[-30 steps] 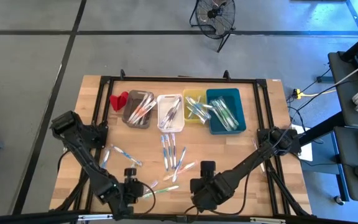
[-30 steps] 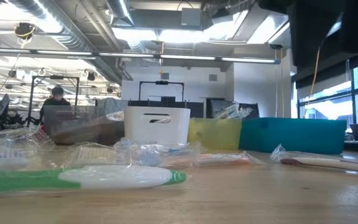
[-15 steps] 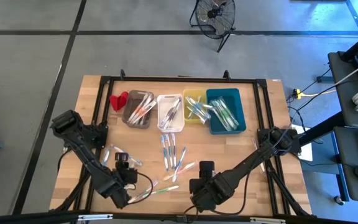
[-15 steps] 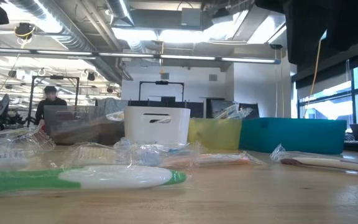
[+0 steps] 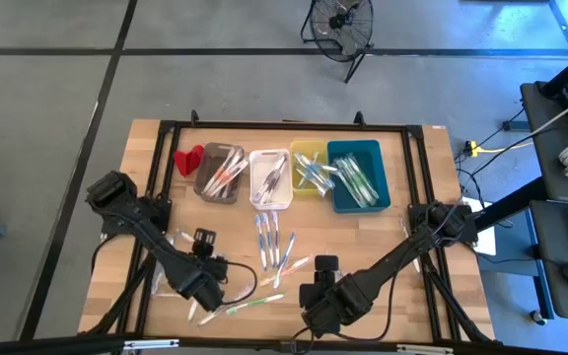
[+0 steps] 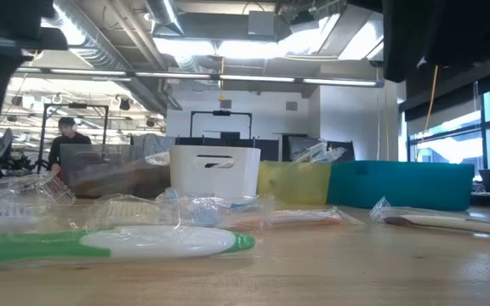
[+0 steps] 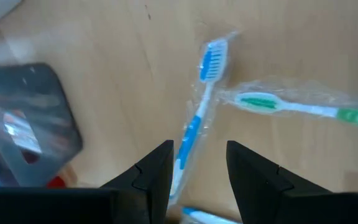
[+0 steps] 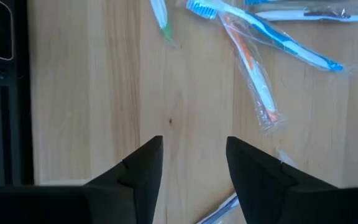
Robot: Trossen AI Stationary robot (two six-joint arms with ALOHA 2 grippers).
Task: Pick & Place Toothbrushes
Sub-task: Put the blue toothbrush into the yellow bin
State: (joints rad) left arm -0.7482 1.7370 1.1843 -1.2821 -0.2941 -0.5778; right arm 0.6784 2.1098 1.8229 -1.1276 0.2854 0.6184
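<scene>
Left hand (image 7: 197,171) is held open and empty above a blue wrapped toothbrush (image 7: 197,118), lower left of the table (image 5: 412,197). Right hand (image 8: 194,165) is parted over bare wood, nothing gripped, lower centre.

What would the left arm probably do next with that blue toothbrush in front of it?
Probably lower straight down. The left gripper is open with nothing in it, and the wrapped blue toothbrush lies on the table, its handle running between the fingers.
</scene>
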